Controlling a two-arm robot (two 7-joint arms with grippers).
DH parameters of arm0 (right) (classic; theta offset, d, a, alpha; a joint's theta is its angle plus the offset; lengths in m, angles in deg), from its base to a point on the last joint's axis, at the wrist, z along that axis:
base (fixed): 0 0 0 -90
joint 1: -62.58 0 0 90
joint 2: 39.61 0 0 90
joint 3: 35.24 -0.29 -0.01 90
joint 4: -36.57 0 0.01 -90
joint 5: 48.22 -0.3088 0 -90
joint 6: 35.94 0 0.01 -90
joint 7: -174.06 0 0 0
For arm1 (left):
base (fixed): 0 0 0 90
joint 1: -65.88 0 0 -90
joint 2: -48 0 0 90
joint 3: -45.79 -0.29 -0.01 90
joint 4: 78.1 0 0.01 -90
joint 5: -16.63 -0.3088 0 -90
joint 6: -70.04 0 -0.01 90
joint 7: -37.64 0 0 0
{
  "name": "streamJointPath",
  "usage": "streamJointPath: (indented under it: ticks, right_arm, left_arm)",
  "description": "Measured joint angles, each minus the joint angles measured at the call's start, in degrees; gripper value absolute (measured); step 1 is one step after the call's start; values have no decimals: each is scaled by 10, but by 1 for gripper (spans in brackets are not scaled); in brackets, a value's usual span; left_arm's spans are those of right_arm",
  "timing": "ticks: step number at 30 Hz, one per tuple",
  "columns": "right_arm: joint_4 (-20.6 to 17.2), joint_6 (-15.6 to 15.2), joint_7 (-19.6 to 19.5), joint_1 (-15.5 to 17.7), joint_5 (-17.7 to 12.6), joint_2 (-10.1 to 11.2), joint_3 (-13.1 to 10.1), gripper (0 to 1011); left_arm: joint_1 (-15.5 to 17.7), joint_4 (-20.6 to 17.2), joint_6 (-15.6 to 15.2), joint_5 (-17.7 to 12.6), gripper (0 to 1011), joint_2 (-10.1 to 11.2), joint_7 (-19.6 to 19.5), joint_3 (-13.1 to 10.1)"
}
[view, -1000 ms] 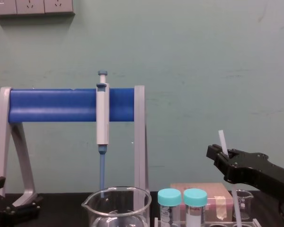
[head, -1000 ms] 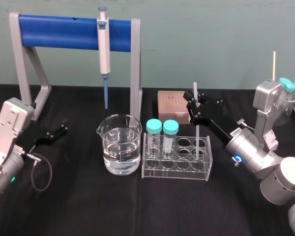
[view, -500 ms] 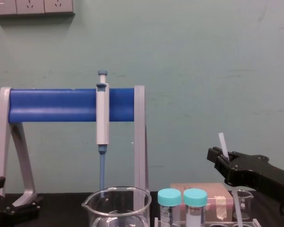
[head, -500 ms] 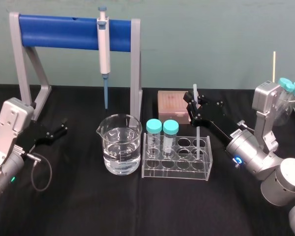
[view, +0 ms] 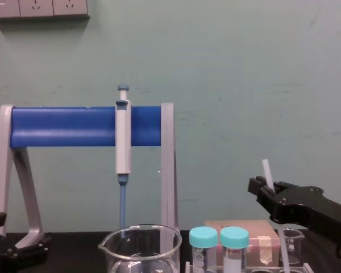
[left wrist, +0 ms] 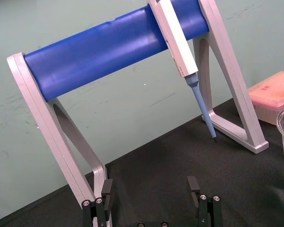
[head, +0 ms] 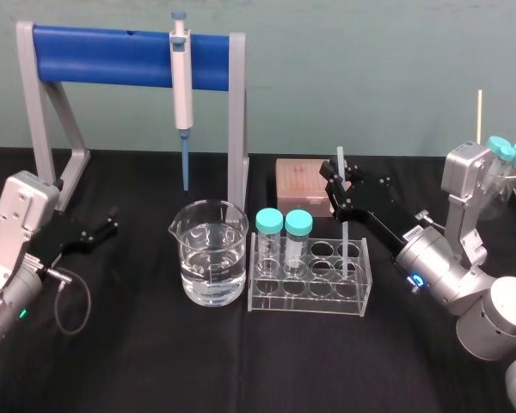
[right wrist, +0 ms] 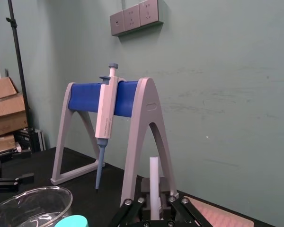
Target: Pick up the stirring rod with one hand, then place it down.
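Note:
The stirring rod (head: 344, 237) is a thin translucent white stick standing almost upright. Its lower end reaches down at the right end of the clear tube rack (head: 267, 301). My right gripper (head: 340, 194) is shut on the rod near its top, behind the rack. In the right wrist view the rod (right wrist: 155, 184) rises between the two black fingers (right wrist: 128, 208). The chest view shows the rod (view: 267, 169) sticking up above the right gripper (view: 271, 196). My left gripper (head: 103, 229) rests at the far left of the table, open and holding nothing (left wrist: 150, 198).
A glass beaker of water (head: 210, 254) stands left of the rack. Two teal-capped tubes (head: 284, 225) sit in the rack's left holes. Behind are a pink tip box (head: 301, 182), a small beaker (view: 291, 244) and the blue stand (head: 129, 47) holding a pipette (head: 181, 86).
My right gripper has stayed in place with the rod. The left arm has not moved.

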Motion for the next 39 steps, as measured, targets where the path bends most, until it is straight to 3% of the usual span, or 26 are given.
streamJointPath:
  ticks: [27,30,39]
  right_arm:
    - [1,1,2,0,-2,0,0,941]
    - [1,1,2,0,-2,0,0,1000]
    - [1,0,2,0,-2,0,0,1002]
  left_arm:
    - [0,0,0,0,1000,0,0,0]
    - [0,0,0,0,1000,0,0,0]
    - [0,0,0,0,1001,0,0,0]
